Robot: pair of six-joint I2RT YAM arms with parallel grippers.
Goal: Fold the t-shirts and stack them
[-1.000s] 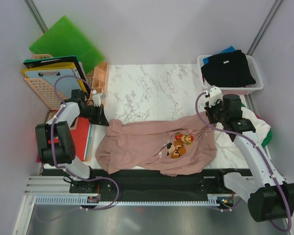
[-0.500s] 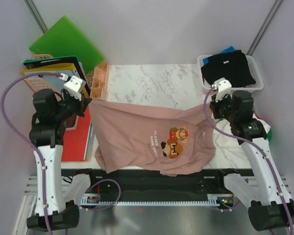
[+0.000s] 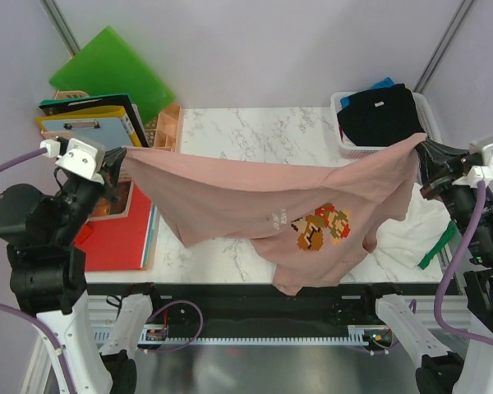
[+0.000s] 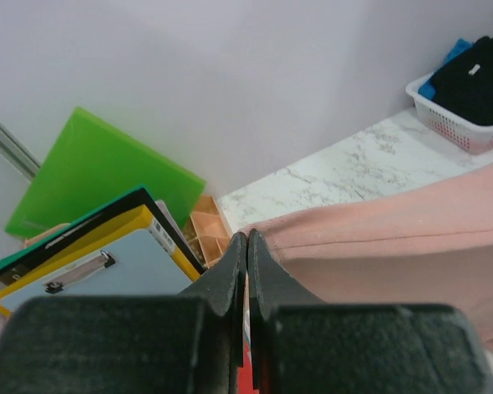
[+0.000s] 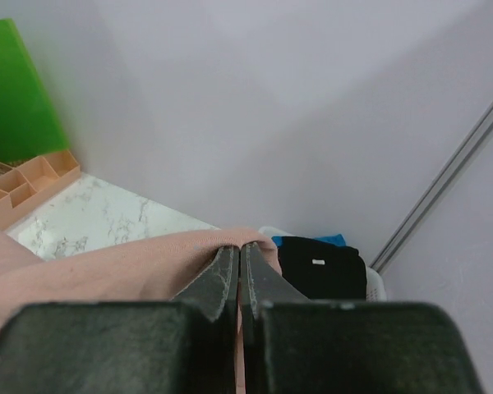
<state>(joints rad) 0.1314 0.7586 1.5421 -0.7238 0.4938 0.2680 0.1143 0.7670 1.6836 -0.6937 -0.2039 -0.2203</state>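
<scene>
left gripper (image 3: 117, 162) fingers clamped on shirt edge | pink t-shirt (image 3: 246, 193) stretched in the air over table (image 3: 255, 131), pixel print (image 3: 322, 226) tilted, bottom sagging | right gripper (image 3: 423, 149) pinching far edge, fingertips cloth-covered | white t-shirt (image 3: 411, 234) partly hidden

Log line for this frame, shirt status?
pink t-shirt: hanging stretched between claws | left claw: shut on its edge | right claw: shut on its edge

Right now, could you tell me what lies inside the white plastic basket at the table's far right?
In the white plastic basket, a folded black shirt lies on top, a blue cloth peeking behind it. Anything beneath is covered.
</scene>
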